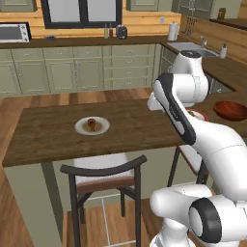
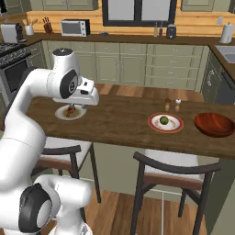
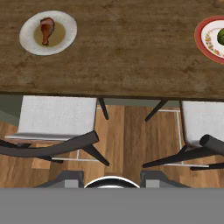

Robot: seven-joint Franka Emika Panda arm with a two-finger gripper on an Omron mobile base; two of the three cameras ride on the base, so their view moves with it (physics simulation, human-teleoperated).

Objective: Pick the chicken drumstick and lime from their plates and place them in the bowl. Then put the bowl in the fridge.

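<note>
I hang high above the near edge of a long dark wooden table (image 3: 122,52), looking straight down. My gripper (image 3: 112,177) sits over the bare floor between two chairs; my finger tips (image 3: 65,177) barely rise into the hand view, and I cannot tell how far apart my jaws stand. Nothing lies between them.

The chicken drumstick (image 3: 46,29) rests on the plain white plate (image 3: 65,19), far up and to the left in my hand view. From the left base camera the same plate (image 1: 99,129) sits mid-table with the drumstick (image 1: 91,123) on it. In the right base view my hand partly covers that plate (image 2: 62,114).

The lime (image 2: 163,120) lies on the red-rimmed plate (image 2: 176,126), well apart from the drumstick along the table. My hand view catches that plate (image 3: 203,39) and the lime (image 3: 221,36) at the right edge. Just beyond it on the table's end stands the wooden bowl (image 2: 215,124), with nothing in it that I can see. Two small shakers (image 2: 172,105) stand near the far edge of the table behind the lime's plate.

Two dark-framed chairs with pale seats are tucked under the near side: one (image 2: 172,172) below the lime, another (image 1: 103,176) below the drumstick. Their curved backrests stand close to the table's edge.
</note>
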